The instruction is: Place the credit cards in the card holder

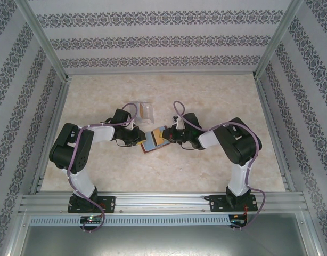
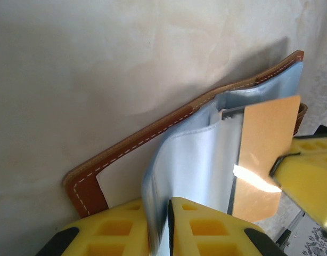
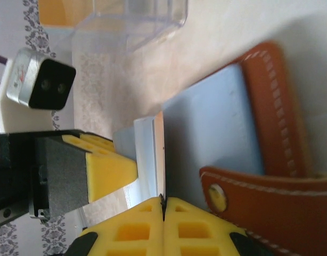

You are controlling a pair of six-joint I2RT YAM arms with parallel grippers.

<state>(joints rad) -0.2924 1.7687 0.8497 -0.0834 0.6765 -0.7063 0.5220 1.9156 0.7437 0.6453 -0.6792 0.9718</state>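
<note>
Left pincer [image 2: 161, 224]: narrow, I clamp a greyish-blue pocket leaf of the card holder [image 2: 147, 136].
Right pincer [image 3: 163, 212]: pressed together on the orange-tan card [image 2: 266, 144].
Card holder: open, mid-desk [image 1: 206, 96], between my two pincers.
Orange-tan card: against the holder's pockets; whether inside a slot, I cannot tell.
Clear plastic box [image 1: 144, 109]: just beyond the holder.

Under my fingers [image 2: 206, 226] spreads a pale cream, marbled tabletop [image 1: 169, 176], softly lit and faintly glossy. Beyond them rises the back wall [image 1: 163, 37], white with bands of dark floral pattern. The same paper covers the side walls [image 1: 9, 106] to either side of them. Aluminium posts [image 1: 45, 42] mark the far corners, and a slotted metal rail [image 1: 163, 201] runs behind my fingers along the near edge
</note>
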